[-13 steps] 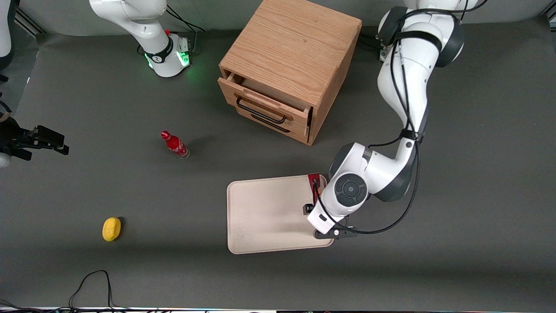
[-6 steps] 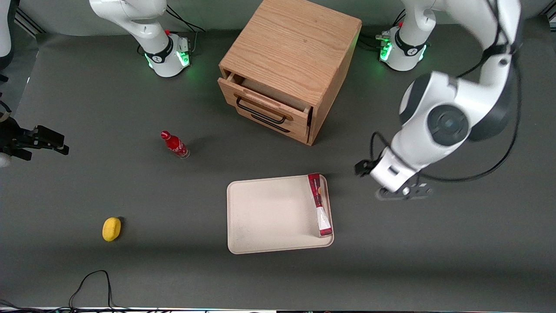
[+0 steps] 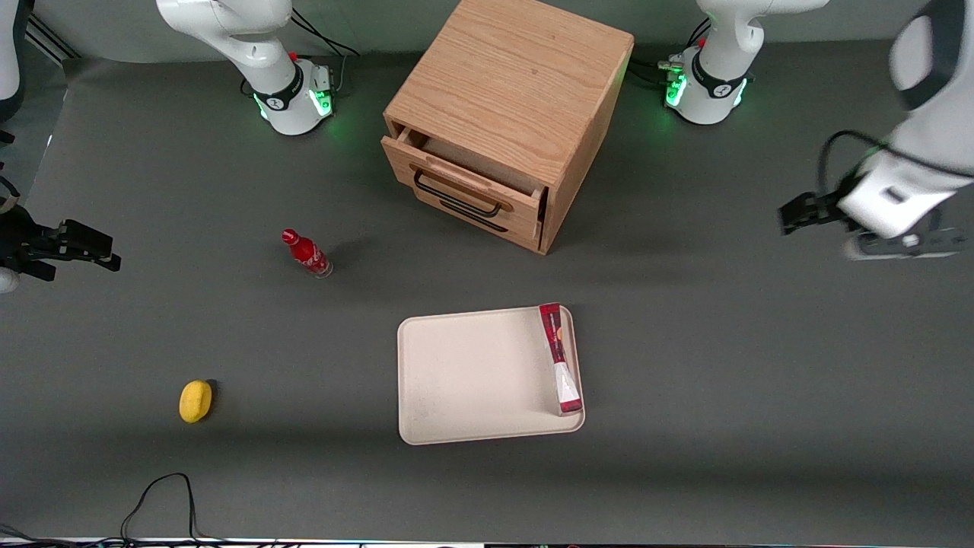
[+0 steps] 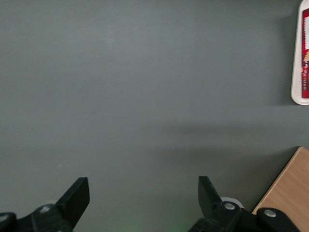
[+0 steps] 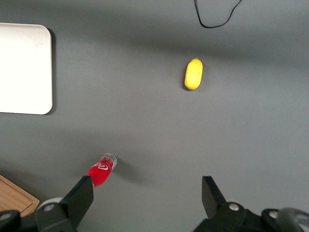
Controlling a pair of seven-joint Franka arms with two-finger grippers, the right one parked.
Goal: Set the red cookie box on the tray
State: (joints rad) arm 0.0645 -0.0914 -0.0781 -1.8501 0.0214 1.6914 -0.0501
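Box (image 3: pixel 560 358) lies flat on the tray (image 3: pixel 464 380), job looks done, gripper (image 4: pixel 142 200) wide open, empty, well off toward the working arm's end

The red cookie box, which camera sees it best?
The front view: the whole red cookie box lies along the tray edge. The left wrist view catches only a strip; the right wrist view misses it. The open tool hangs far away.

The red cookie box (image 3: pixel 559 358) shows a red printed face fading to grey-white at one end, on the plain beige tray (image 3: pixel 472 377). The claw (image 4: pixel 142 205) has black fingers spread apart above the dark grey tabletop (image 3: pixel 761 365), toward the working arm's end.
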